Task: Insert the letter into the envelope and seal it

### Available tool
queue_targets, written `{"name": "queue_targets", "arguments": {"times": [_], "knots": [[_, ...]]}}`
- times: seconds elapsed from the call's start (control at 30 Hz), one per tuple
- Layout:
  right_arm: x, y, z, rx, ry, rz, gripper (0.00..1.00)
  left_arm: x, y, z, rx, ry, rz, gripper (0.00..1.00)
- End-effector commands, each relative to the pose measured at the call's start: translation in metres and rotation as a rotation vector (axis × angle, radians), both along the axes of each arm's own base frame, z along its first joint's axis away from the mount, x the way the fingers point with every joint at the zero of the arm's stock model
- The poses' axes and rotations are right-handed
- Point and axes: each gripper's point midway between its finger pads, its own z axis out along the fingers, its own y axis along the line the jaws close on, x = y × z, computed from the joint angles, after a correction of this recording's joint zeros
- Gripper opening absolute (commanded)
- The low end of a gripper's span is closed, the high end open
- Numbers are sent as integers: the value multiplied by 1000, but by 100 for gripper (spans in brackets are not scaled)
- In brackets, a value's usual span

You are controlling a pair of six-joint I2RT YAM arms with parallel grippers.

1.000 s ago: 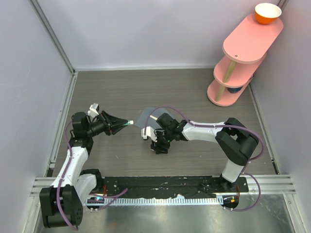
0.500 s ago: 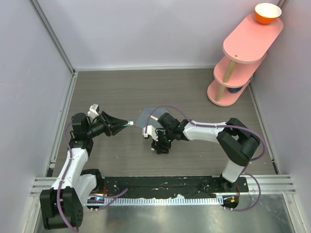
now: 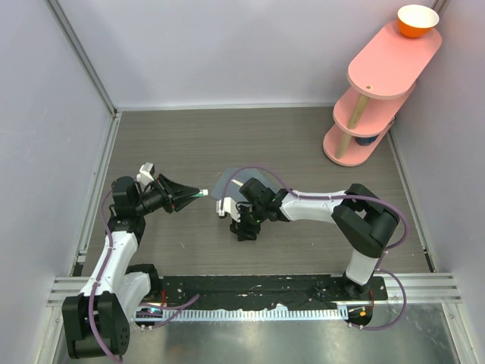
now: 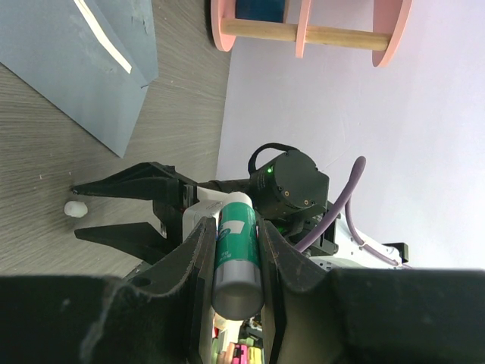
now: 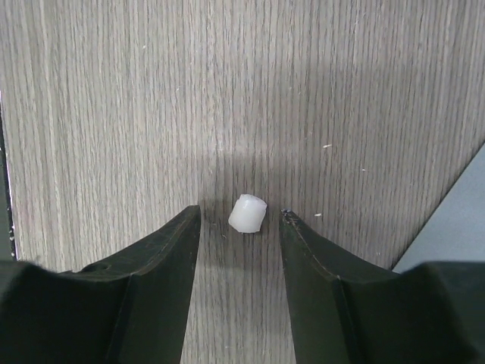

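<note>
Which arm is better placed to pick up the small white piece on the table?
Right. The right end effector stands open, one finger on each side of the small white piece. The left end effector is shut on a green-and-white glue stick.

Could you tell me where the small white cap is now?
Right wrist view: the white cap lies on the table between the right gripper's open fingers, near the envelope.

overhead, low wrist close-ups, all showing envelope (image 4: 76,76)
</note>
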Motion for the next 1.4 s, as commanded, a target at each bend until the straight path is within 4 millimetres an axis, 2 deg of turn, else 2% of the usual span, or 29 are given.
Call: {"name": "queue_targets", "arguments": {"times": [0.0, 0.3, 0.4, 0.7, 0.83, 0.97, 1.17, 1.37], "knots": [[-3, -1, -10, -39, 15, -15, 50, 0, 1, 8, -4, -48, -2, 0], [-4, -19, -22, -100, -38, -16, 44, -1, 1, 8, -6, -48, -5, 0], [-4, -19, -24, -108, -49, -20, 38, 0, 1, 7, -5, -45, 0, 0], [-6, -21, -24, -109, -77, -13, 28, -1, 1, 7, -5, -44, 0, 0], [-9, -18, -14, -87, -58, -17, 25, -2, 1, 5, -2, -44, 2, 0], [-3, -8, 10, -32, -33, -36, 24, -3, 1, 4, 1, -46, 1, 0], [7, -4, 28, 1, -22, -54, 13, -4, 1, 3, 4, -49, 3, 0], [6, -3, 47, 37, 1, -57, 13, -8, 0, 1, 10, -44, -2, 0]]}}
